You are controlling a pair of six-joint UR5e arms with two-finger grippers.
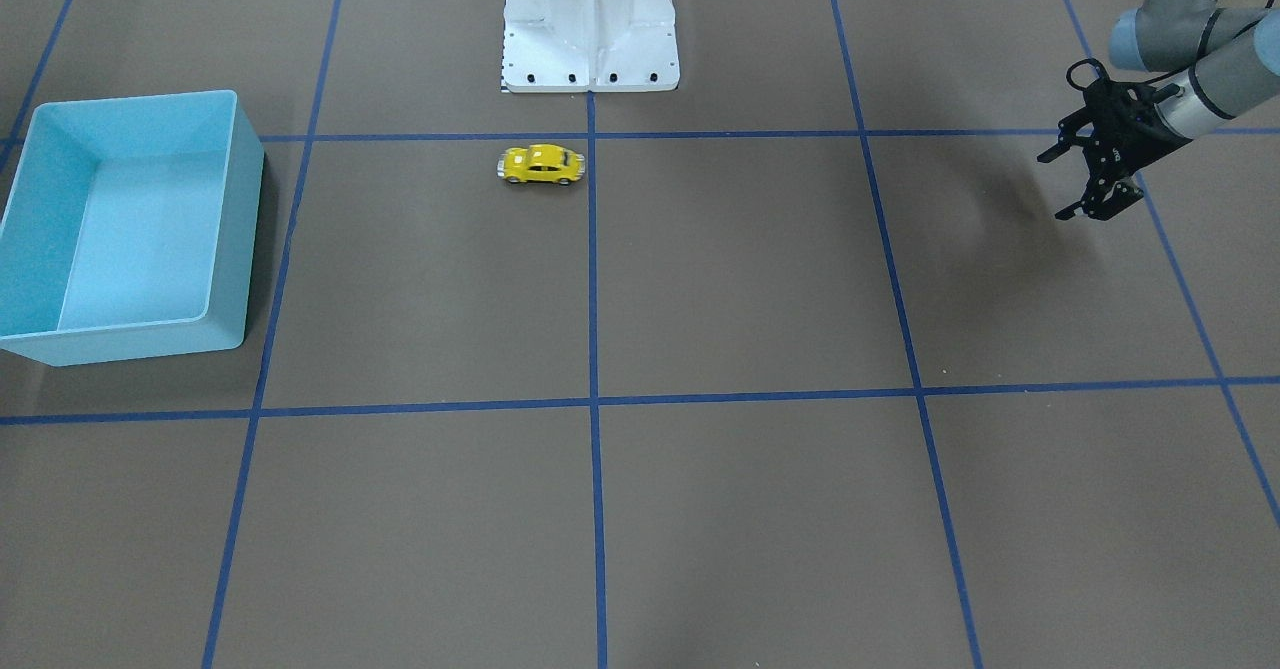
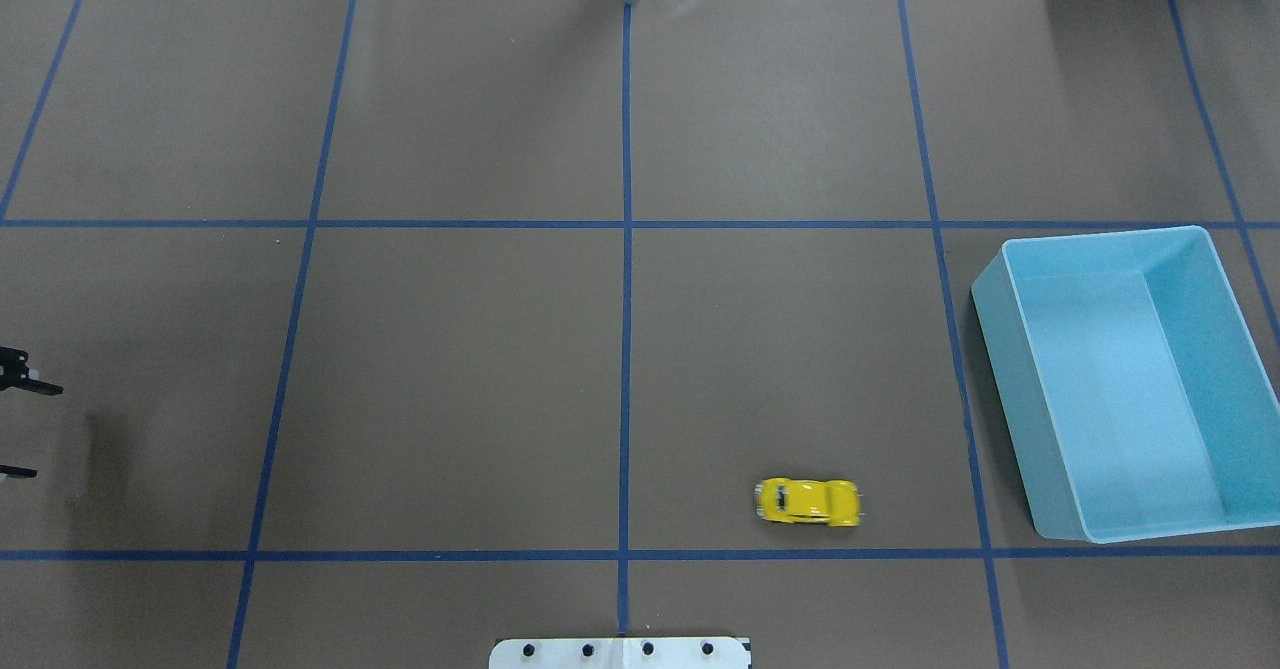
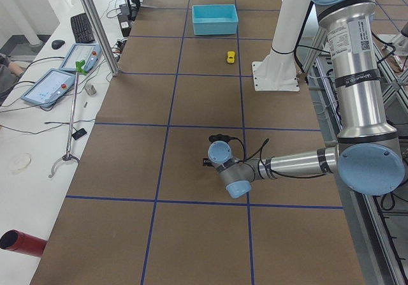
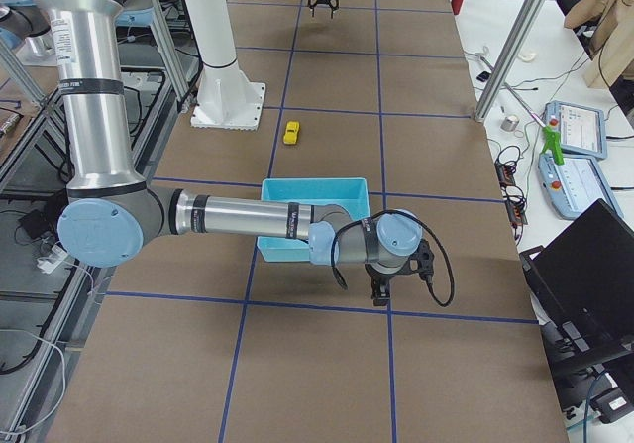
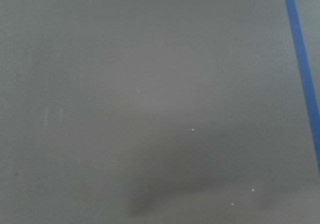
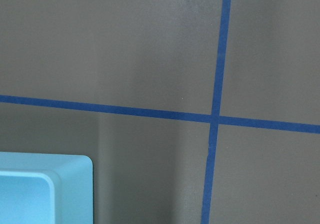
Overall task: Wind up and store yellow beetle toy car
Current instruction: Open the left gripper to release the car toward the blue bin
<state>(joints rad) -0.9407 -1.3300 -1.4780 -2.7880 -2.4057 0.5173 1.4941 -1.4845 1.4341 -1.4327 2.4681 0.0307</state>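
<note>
Plainly, the rounded yellow beetle toy car [image 1: 541, 164] sits upright; left gripper [image 1: 1060, 185] spread, right gripper [image 4: 380, 296] also spread.

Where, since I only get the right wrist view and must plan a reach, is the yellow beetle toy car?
Observer: The yellow beetle toy car stands on its wheels on the table, outside the light blue bin and close to the robot's base.
Operator: Is anything in the bin?
Observer: No, the overhead view shows its floor bare.
Operator: And the left hand?
Observer: The left hand hangs open and empty, far from the car, on the other side of the table.
</note>
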